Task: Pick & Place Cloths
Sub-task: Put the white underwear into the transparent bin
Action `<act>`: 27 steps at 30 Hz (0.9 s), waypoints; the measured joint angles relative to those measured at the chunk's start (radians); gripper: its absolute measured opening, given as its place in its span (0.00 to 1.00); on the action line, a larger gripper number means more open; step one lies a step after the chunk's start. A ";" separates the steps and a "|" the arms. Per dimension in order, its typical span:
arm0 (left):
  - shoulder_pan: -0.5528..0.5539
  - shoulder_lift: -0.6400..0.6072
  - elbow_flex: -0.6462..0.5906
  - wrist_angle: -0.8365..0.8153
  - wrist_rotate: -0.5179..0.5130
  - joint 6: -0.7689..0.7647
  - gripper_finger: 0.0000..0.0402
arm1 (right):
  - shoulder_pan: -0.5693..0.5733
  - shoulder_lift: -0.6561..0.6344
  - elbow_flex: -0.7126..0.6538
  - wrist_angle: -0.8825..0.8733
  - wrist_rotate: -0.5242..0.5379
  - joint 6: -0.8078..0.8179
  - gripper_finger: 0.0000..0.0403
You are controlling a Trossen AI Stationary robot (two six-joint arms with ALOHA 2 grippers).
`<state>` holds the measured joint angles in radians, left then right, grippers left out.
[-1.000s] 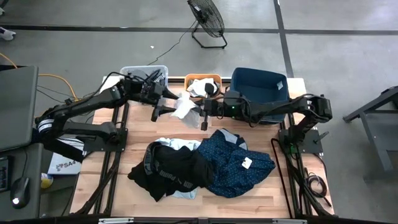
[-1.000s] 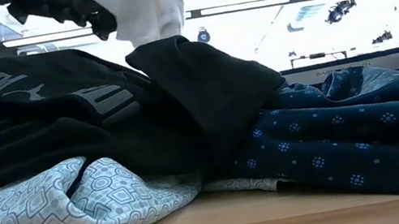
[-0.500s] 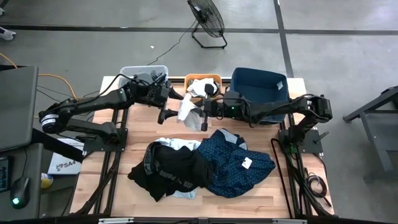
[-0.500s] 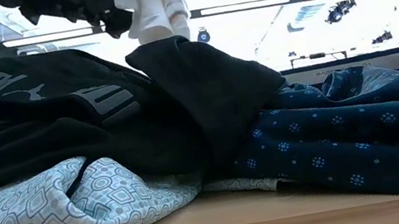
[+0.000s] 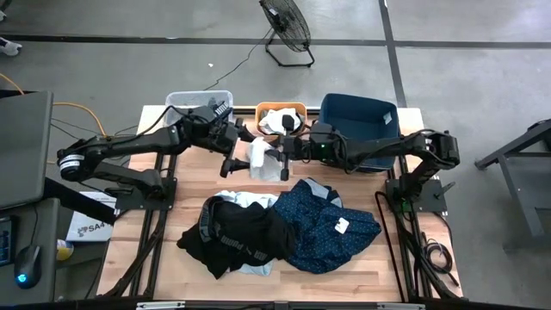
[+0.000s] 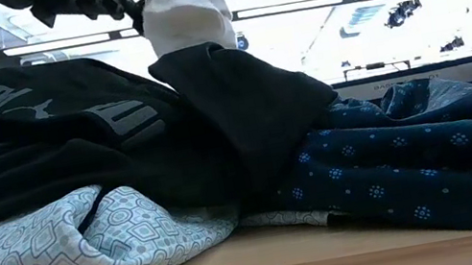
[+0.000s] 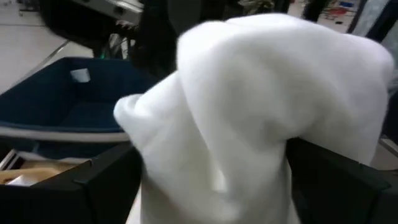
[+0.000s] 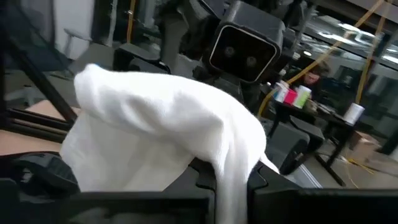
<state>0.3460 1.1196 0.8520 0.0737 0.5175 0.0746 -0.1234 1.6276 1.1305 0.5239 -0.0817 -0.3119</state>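
We see a white cloth (image 5: 258, 157) hanging in the air between the 2 grippers, just in front of the orange bin (image 5: 281, 110) and above bare wood. The right gripper (image 5: 282, 155) is clamped tight on it and carries its weight. The left gripper (image 5: 234, 153) stands at the cloth's other side with its fingers (image 7: 106, 180) spread wide, one dark finger showing on each side of the white fabric in the left wrist view, so we judge it is gripping nothing.

The rest of the cloths lie in a heap farther in front of the orange bin: a black garment (image 5: 232, 234) with white lettering, a navy dotted one (image 5: 331, 226) and a light blue patterned one (image 6: 61, 246) partly under them.

What could go wrong:

1. The right gripper seems to hold only a fold. If that fold slips, the white cloth drops onto the wood short of the orange bin.
2. The hanging tail could drag over the orange bin's rim and end up draped half out.
3. The open left fingers sit so near the fabric that a sideways move could snag it and pull it free.
4. The 2 wrists are near each other beside the bin; a careless swing could knock them together.
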 joint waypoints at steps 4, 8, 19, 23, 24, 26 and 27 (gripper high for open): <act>-0.022 0.024 0.000 0.050 0.001 0.000 0.93 | -0.003 0.000 0.000 0.005 -0.022 0.000 0.01; -0.021 0.040 0.000 0.075 0.000 -0.010 0.93 | -0.002 0.000 0.000 0.012 0.010 -0.007 0.01; -0.019 0.044 0.000 0.109 -0.001 -0.046 0.91 | -0.004 0.000 0.000 0.059 0.076 -0.008 0.01; -0.019 0.044 0.000 0.110 -0.002 -0.052 0.81 | -0.006 -0.001 0.000 0.066 0.107 -0.008 0.01; -0.019 0.044 0.000 0.110 -0.002 -0.053 0.77 | -0.008 -0.001 0.000 0.066 0.105 -0.008 0.01; -0.019 0.044 0.000 0.111 -0.003 -0.053 0.68 | -0.009 -0.001 0.000 0.066 0.106 -0.008 0.01; -0.019 0.044 0.000 0.112 -0.003 -0.053 0.64 | -0.009 -0.001 0.000 0.065 0.107 -0.008 0.01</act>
<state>0.3267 1.1641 0.8524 0.1852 0.5145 0.0212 -0.1320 1.6270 1.1305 0.5891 0.0254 -0.3195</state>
